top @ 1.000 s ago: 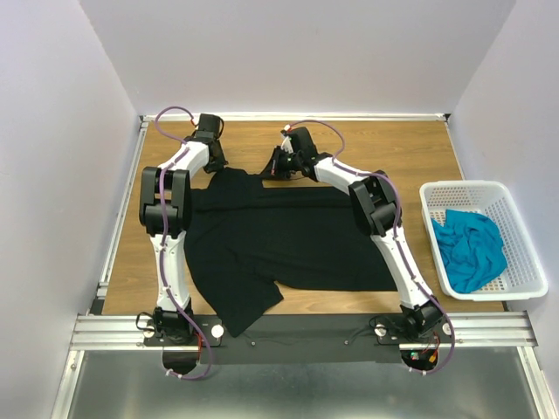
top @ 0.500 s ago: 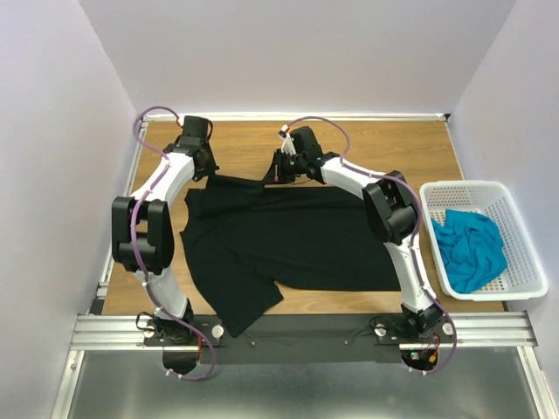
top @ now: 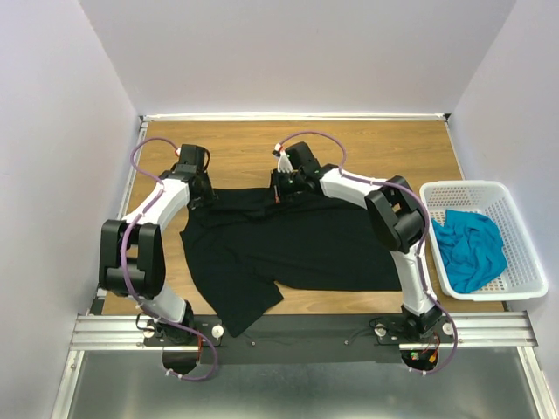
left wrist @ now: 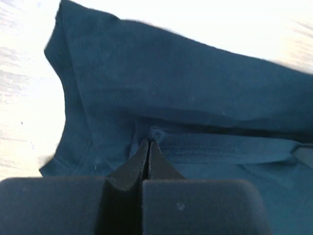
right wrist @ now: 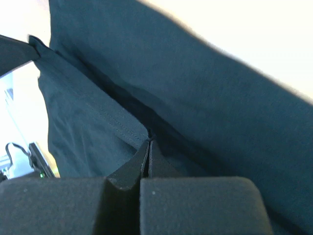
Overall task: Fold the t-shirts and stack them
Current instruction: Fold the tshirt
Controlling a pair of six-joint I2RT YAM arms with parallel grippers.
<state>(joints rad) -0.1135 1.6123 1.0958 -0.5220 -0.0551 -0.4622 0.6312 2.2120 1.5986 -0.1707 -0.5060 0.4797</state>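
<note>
1. Large solid black cloth t-shirt point(top: 288, 249): spread across the middle of the brown wooden table point(top: 393, 148), with 1 flap reaching the near edge on the left side.
2. Left gripper point(left wrist: 148, 145): jaws pressed together, pinching a stitched fold of the black cloth at the shirt's far left corner.
3. Right gripper point(right wrist: 148, 143): jaws likewise closed on a hemmed fold, at the middle of the shirt's far edge.
4. Bright teal-blue t-shirt point(top: 472, 249): crumpled inside the white plastic lattice basket point(top: 463, 186), which sits at the right of the table, apart from the black shirt.
</note>
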